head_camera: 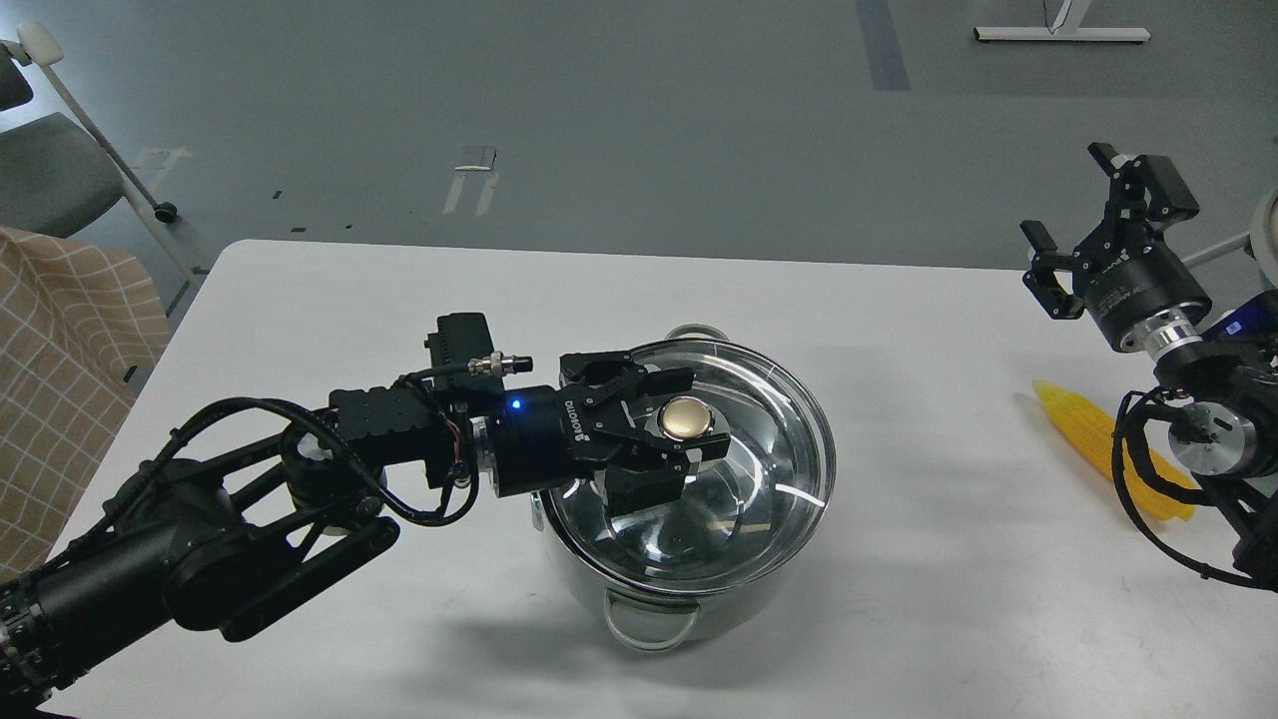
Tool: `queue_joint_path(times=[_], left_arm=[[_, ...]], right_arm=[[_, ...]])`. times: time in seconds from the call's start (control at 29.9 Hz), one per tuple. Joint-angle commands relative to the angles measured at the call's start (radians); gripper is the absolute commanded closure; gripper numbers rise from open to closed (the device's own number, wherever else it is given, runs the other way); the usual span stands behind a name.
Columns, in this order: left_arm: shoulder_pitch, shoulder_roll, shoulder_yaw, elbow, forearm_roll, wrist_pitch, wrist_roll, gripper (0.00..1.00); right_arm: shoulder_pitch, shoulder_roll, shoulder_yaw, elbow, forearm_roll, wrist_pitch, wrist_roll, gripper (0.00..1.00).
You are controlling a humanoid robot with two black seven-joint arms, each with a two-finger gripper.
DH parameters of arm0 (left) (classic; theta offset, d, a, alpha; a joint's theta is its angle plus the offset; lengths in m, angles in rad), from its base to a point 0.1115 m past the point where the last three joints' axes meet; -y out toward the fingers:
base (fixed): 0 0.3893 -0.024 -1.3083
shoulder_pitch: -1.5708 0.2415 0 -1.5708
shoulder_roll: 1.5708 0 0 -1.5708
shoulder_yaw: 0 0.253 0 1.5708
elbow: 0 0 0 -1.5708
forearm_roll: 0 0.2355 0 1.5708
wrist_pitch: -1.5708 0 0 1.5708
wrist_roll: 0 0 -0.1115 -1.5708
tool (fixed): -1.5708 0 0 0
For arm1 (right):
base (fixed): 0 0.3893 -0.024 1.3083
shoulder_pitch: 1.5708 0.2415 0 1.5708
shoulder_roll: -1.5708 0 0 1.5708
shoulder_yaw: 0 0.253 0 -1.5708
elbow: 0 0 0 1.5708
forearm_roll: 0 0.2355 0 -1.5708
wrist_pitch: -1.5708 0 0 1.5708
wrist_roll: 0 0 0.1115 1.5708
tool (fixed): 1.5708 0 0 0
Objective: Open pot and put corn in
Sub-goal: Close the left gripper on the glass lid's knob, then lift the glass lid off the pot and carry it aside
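The steel pot (pixel 584 589) stands mid-table, with one loop handle at the front and one at the back. A glass lid (pixel 759 499) with a gold knob (pixel 686 418) lies on it. My left gripper (pixel 685 417) reaches in from the left, its fingers (pixel 667 380) closed against either side of the knob. The yellow corn (pixel 1083 427) lies on the table at the right, partly hidden behind my right arm's cable. My right gripper (pixel 1068 195) is open and empty, held up above the table's far right, behind the corn.
The white table (pixel 329 300) ends at a far edge just behind the pot. A checked beige cloth (pixel 60 379) hangs at the left edge. A grey chair (pixel 50 170) stands on the floor at the far left.
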Motion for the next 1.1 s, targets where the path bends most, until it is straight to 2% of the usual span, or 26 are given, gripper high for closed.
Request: queue_joint_path(times=[0.0,0.37,0.44,0.47,0.5,0.6,0.74,0.9,1.07], left_arm=[[0.008,0.000,-0.002,0.001,0.000,0.001,0.000,0.23],[0.028,0.000,-0.006,0.000,0.000,0.018,0.000,0.24],[0.028,0.001,-0.006,0.000,0.000,0.018,0.000,0.33],[0.030,0.000,-0.008,0.000,0.000,0.019,0.000,0.53],[0.030,0.000,-0.008,0.000,0.000,0.019,0.000,0.69],[0.030,-0.002,-0.009,0.001,0.000,0.019,0.000,0.76],[0.028,0.000,-0.011,0.000,0.000,0.019,0.000,0.93],[0.007,0.010,-0.022,-0.025,0.000,0.021,0.000,0.92],[-0.127,0.069,-0.063,-0.056,0.000,0.004,0.000,0.90]], right_arm=[[0.000,0.000,0.000,0.000,0.001,0.000,0.000,0.01],[0.000,0.000,0.000,0.000,0.001,-0.006,0.000,0.01],[-0.001,0.000,0.000,0.000,-0.001,-0.006,0.000,0.01],[-0.002,0.000,0.000,0.000,0.001,-0.008,0.000,0.01],[-0.002,0.000,0.000,0.000,0.001,-0.009,0.000,0.01],[-0.002,0.000,0.000,0.000,0.001,-0.011,0.000,0.01],[-0.002,0.000,0.000,0.001,0.001,-0.012,0.000,0.01],[-0.002,0.000,0.000,0.001,0.001,-0.012,0.000,0.01],[-0.002,-0.002,0.000,0.000,-0.001,-0.012,0.000,0.01]])
